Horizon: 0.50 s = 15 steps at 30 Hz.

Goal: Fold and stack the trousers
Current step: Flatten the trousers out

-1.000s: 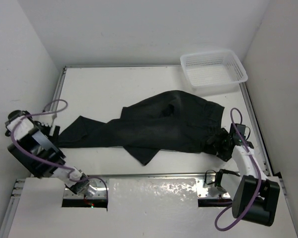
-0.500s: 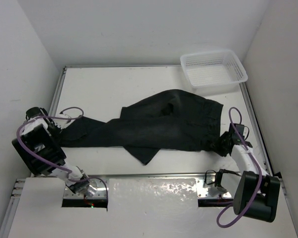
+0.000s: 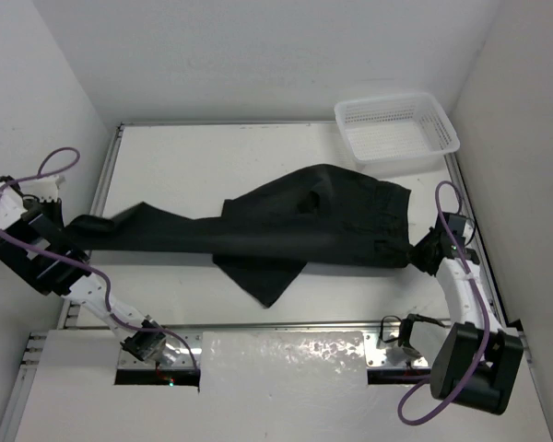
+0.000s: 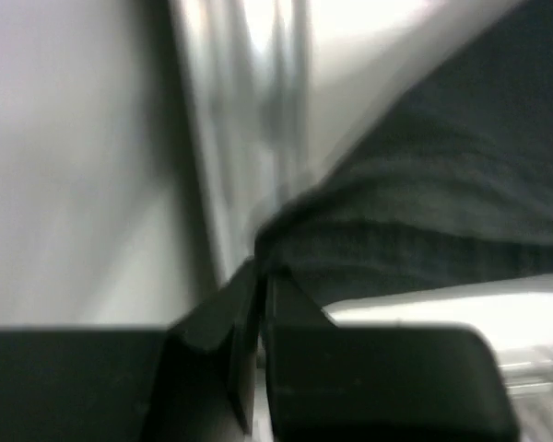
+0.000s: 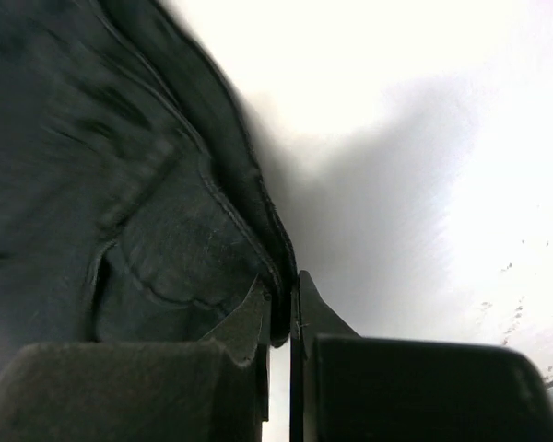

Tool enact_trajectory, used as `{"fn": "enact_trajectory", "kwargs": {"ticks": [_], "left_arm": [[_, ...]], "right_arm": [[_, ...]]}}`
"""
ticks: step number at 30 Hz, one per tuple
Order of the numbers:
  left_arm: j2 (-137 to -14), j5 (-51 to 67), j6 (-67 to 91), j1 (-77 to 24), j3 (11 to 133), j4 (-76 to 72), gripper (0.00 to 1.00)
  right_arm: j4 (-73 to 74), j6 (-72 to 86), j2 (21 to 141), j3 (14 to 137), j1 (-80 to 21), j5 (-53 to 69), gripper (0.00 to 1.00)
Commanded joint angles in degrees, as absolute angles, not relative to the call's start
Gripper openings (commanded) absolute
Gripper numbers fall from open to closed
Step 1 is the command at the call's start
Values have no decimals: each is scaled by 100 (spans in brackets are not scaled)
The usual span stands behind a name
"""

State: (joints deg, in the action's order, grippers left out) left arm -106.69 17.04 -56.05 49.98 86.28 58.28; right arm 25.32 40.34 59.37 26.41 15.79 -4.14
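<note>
The black trousers [image 3: 295, 226] lie stretched across the table's middle, with one leg drawn out to the left and the other leg's end folded toward the front. My left gripper [image 3: 72, 224] is at the table's left edge, shut on the end of the stretched leg. In the left wrist view its jaws [image 4: 261, 272] pinch the dark fabric [image 4: 442, 203]. My right gripper [image 3: 421, 253] is at the waist end on the right. Its jaws [image 5: 286, 299] are shut on the stitched waistband edge of the trousers [image 5: 120, 184].
A white mesh basket [image 3: 396, 129] stands at the table's back right corner. The table's metal rail [image 3: 106, 175] runs along the left side, with a white wall close beyond it; that rail [image 4: 249, 110] shows blurred in the left wrist view. A wall also rises close on the right.
Both grippers have shut on the fabric. The left arm has pulled the leg end out to the left past the table edge, straightening that leg. The right gripper shifted slightly back and right.
</note>
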Motion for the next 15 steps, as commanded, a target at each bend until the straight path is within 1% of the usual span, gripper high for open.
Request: {"fn": "enact_trajectory", "kwargs": {"ticks": [1,3,4,11,14,15], "left_arm": [[-11310,2417,-4834,5598,9841,7521,0],[-11268,2251,-4754,5686,9722,7550,0],[-11198,2111,-4833,5687,9468,7541,0],[-10583,1512,-5431,5669,8517,7541,0],[-10293,1249,-5581,5660,8367,7541,0],[-10248,1118,-5668,5651,8306,7541,0]], "right_arm": [[2794,3788,5643,3163,1845,-677,0],[2909,3779,5450,3243,1977,-572,0],[2953,3771,5388,3278,2004,-580,0],[3699,3823,4861,3585,2548,-922,0],[3893,3613,4799,4094,2645,-1510,0],[3963,3430,4834,4444,2654,-1851,0]]}}
